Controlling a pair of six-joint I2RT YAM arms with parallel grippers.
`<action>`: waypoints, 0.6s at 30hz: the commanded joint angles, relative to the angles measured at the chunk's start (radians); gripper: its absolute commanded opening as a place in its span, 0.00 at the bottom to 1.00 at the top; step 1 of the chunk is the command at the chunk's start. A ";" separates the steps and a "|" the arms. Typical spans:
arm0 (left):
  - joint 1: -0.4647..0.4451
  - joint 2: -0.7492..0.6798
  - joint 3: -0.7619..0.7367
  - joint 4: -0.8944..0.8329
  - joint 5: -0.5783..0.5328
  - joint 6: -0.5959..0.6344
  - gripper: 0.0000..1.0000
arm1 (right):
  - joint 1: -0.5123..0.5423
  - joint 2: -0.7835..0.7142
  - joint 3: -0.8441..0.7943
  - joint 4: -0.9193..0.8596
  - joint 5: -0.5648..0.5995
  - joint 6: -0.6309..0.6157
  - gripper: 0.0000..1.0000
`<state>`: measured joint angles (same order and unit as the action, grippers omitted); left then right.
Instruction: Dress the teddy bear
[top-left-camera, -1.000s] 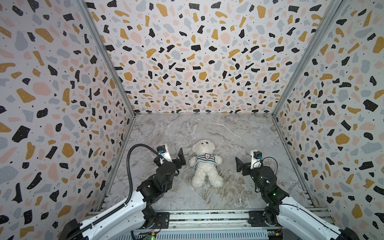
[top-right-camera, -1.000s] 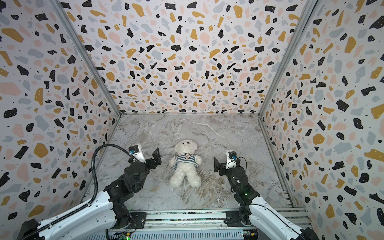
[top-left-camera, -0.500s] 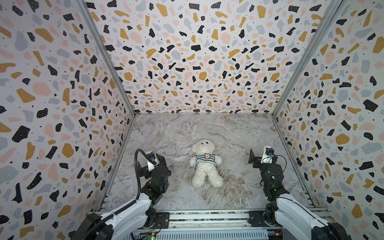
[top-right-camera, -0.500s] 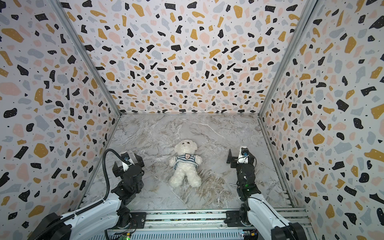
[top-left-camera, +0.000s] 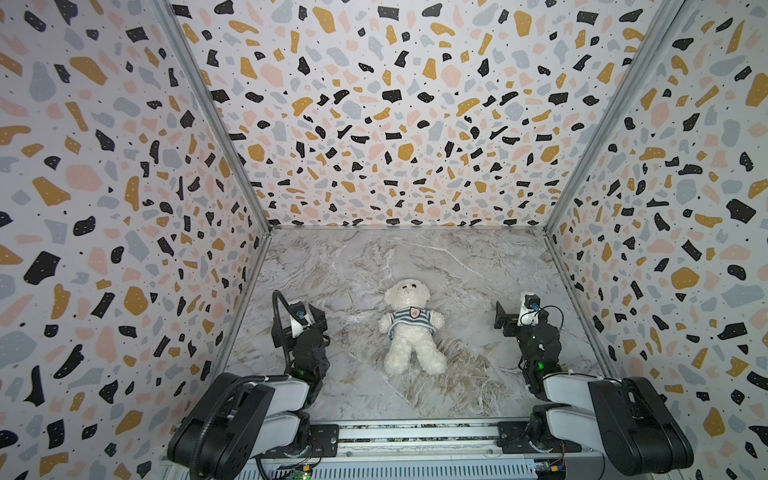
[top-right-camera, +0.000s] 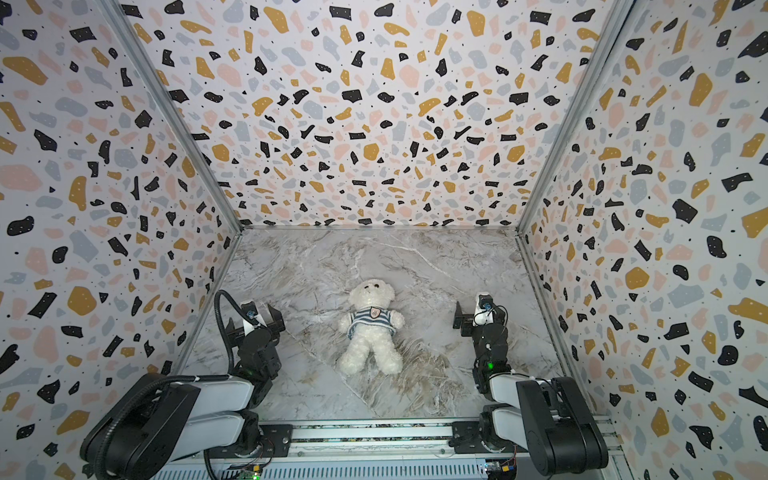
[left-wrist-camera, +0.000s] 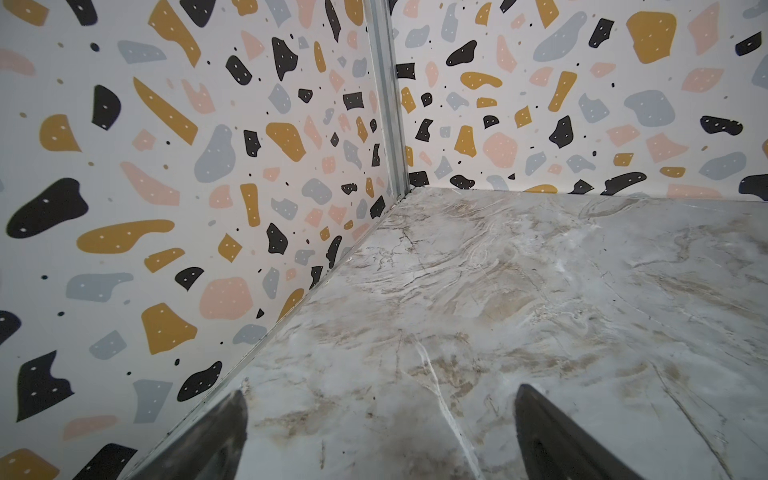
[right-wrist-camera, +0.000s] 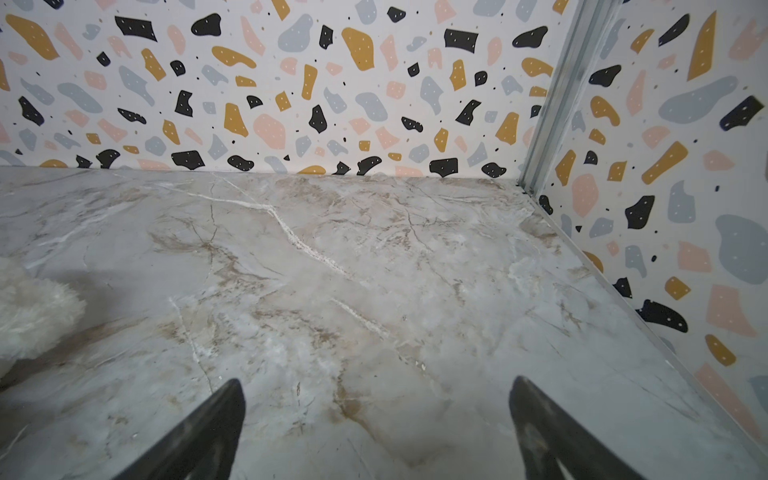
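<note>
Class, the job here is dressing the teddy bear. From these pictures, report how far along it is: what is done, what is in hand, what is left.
Done: the teddy bear lies face up on the table wearing the striped shirt, with both arms apparently through the sleeves. In hand: nothing; the left pincer and right pincer are open, empty and apart from the bear. Remaining: seemingly nothing, though the shirt's back is hidden.

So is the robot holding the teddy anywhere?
No, nothing is held. The left gripper and the right gripper are both open and empty, apart from the teddy bear.
</note>
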<state>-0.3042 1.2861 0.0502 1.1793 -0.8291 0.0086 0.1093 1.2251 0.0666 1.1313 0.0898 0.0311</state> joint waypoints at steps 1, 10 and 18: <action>0.012 0.047 0.030 0.153 0.054 0.011 1.00 | -0.012 0.022 0.017 0.111 -0.013 -0.028 0.99; 0.068 0.135 0.005 0.275 0.113 -0.022 1.00 | -0.041 0.213 0.037 0.263 0.045 0.016 0.99; 0.112 0.118 0.093 0.073 0.146 -0.072 1.00 | -0.016 0.257 0.121 0.134 0.111 0.006 0.99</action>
<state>-0.2146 1.4029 0.1055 1.2667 -0.7074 -0.0296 0.0795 1.4849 0.1596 1.2903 0.1604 0.0410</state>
